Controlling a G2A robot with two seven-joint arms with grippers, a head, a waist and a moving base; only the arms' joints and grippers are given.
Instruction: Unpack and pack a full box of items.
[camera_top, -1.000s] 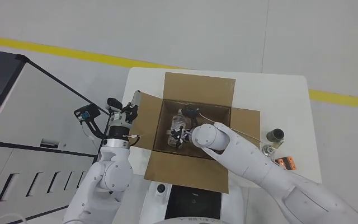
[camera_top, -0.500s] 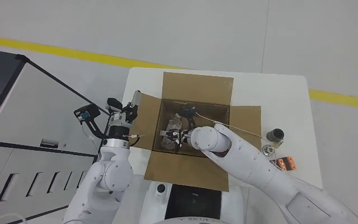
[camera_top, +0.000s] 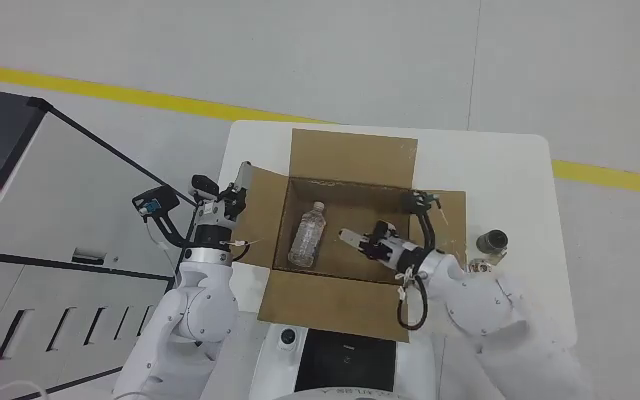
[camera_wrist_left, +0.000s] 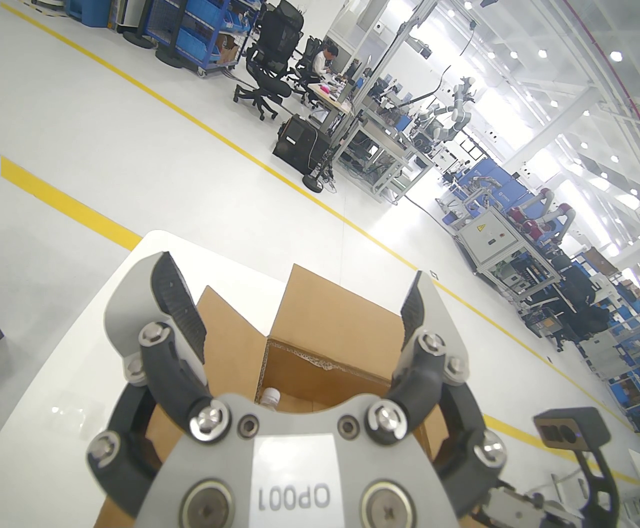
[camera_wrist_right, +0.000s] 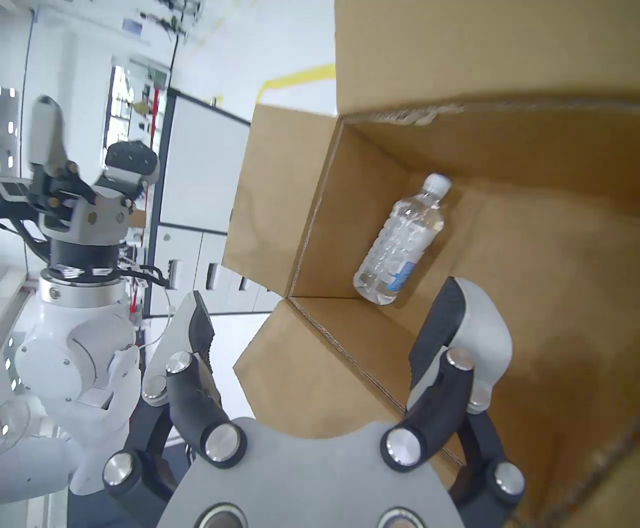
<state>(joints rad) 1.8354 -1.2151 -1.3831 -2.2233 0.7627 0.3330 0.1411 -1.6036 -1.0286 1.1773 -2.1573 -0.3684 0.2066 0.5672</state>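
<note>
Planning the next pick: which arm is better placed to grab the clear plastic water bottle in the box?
Probably right: the right end effector hangs open over the brown cardboard box, facing the clear plastic water bottle inside; the left end effector sits outside by a flap.

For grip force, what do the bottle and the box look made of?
Bottle: probably thin clear plastic, glossy, with a ribbed see-through wall and white cap. Box: brown corrugated cardboard, matte; fluting shows along its cut edges.

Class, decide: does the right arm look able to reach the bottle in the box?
Probably yes: the right gripper hangs open over the open box, and nothing covers the bottle lying inside.
</note>
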